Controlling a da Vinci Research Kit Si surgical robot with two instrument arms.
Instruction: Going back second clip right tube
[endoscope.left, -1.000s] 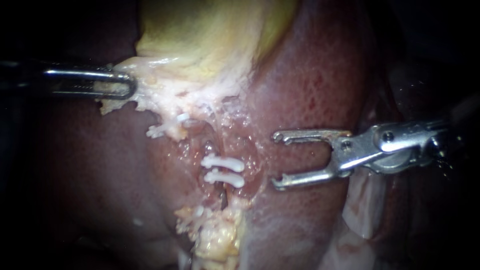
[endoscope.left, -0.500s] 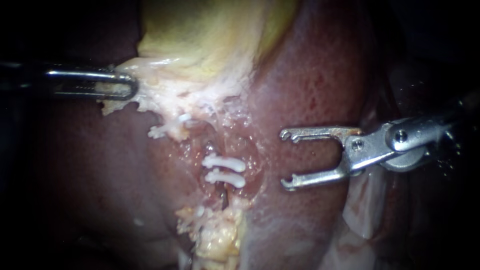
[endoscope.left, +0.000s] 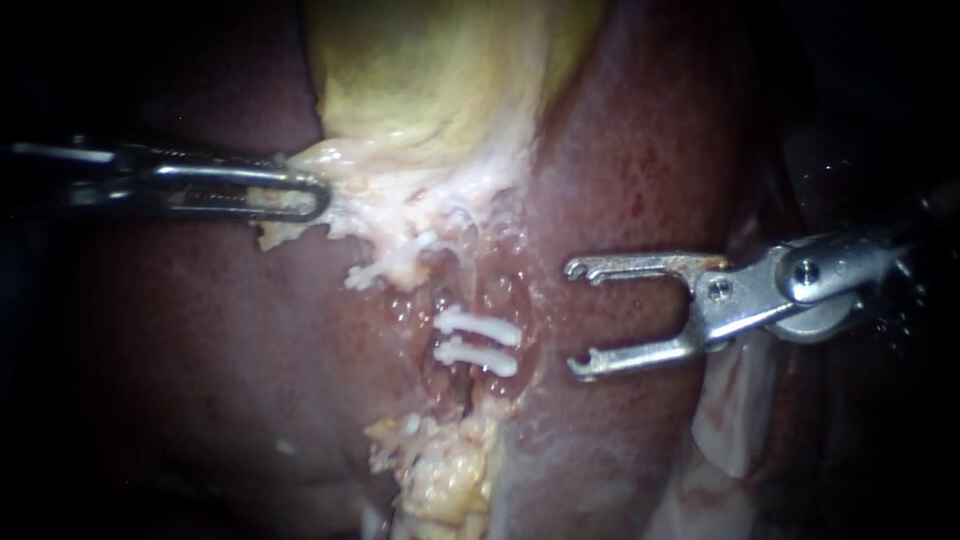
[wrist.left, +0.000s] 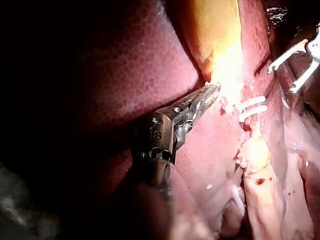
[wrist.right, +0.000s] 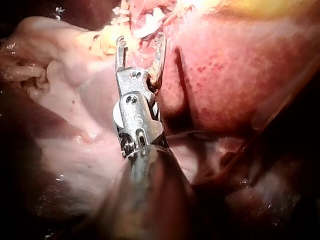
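Two white clips (endoscope.left: 478, 327) (endoscope.left: 476, 355) lie close together across the right tube (endoscope.left: 452, 385), which runs down a reddish groove in the liver (endoscope.left: 620, 170). A third white clip (endoscope.left: 385, 265) sits up and to the left of them, at the pale edge under the yellow gallbladder (endoscope.left: 430, 80). My right instrument (endoscope.left: 577, 318) stands to the right of the two clips, jaws wide open and empty, clear of them. My left instrument (endoscope.left: 300, 195) is shut on the pale tissue at the gallbladder's lower edge. The left wrist view shows the same grip (wrist.left: 210, 92) beside the clips (wrist.left: 252, 102).
Yellow fatty tissue (endoscope.left: 445, 470) lies just below the clips. Pale membrane (endoscope.left: 730, 420) hangs under my right instrument's shaft. In the right wrist view the open jaws (wrist.right: 140, 39) point at pale and yellow tissue, with liver (wrist.right: 235, 75) beside them.
My right instrument drew back a little to the right, jaws still open. My left instrument then moved right with the held tissue, carrying the gallbladder edge and clips towards my right instrument.
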